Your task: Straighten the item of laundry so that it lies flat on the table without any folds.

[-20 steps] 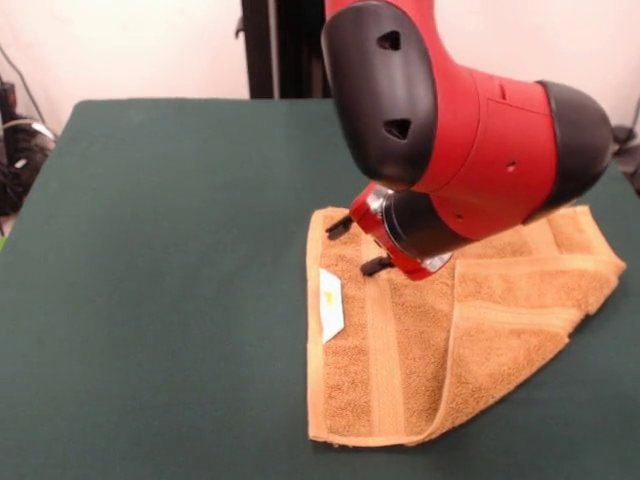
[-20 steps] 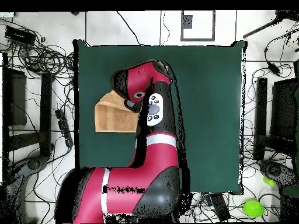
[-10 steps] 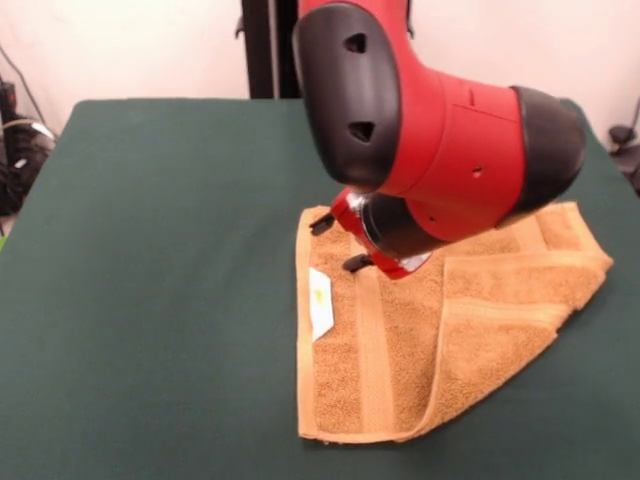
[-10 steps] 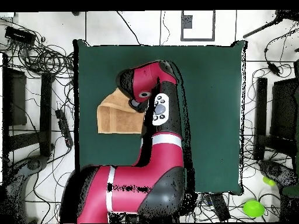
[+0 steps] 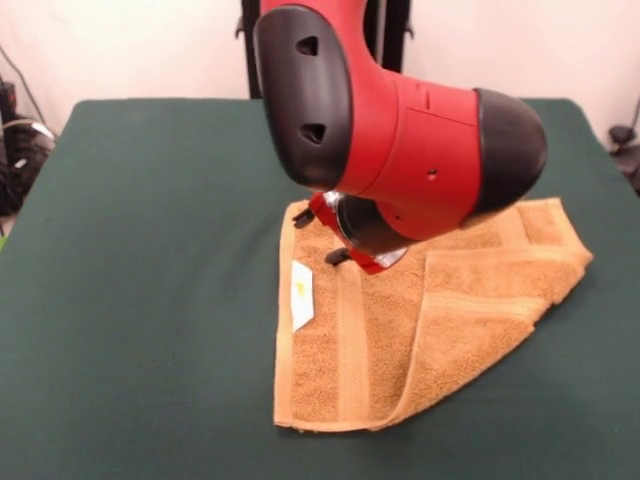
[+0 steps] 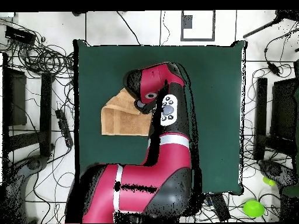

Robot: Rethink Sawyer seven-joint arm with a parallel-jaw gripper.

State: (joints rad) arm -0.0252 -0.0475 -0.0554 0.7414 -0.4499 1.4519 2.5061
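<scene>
The tan-orange towel [image 5: 440, 320] lies on the dark green table [image 5: 150, 250] right of centre, with its right part folded over in a diagonal flap. Its white care tag [image 5: 301, 295] lies by the left edge, next to one woven band. My gripper [image 5: 320, 237] is down on the towel's far left corner, under the red and black arm head, and is wide open on the cloth there. In the overhead view the towel [image 6: 120, 116] shows at the table's [image 6: 216, 87] left side, with the arm covering its right part and hiding the gripper.
The bulky arm head [image 5: 400, 150] hangs over the towel's far half. Cables and black stands [image 6: 35, 116] lie on the floor around the table. A green object [image 6: 253, 207] sits on the floor at the lower right.
My gripper has moved left in the front view, and the towel has slid left with it across the table. The fold has stayed in place.
</scene>
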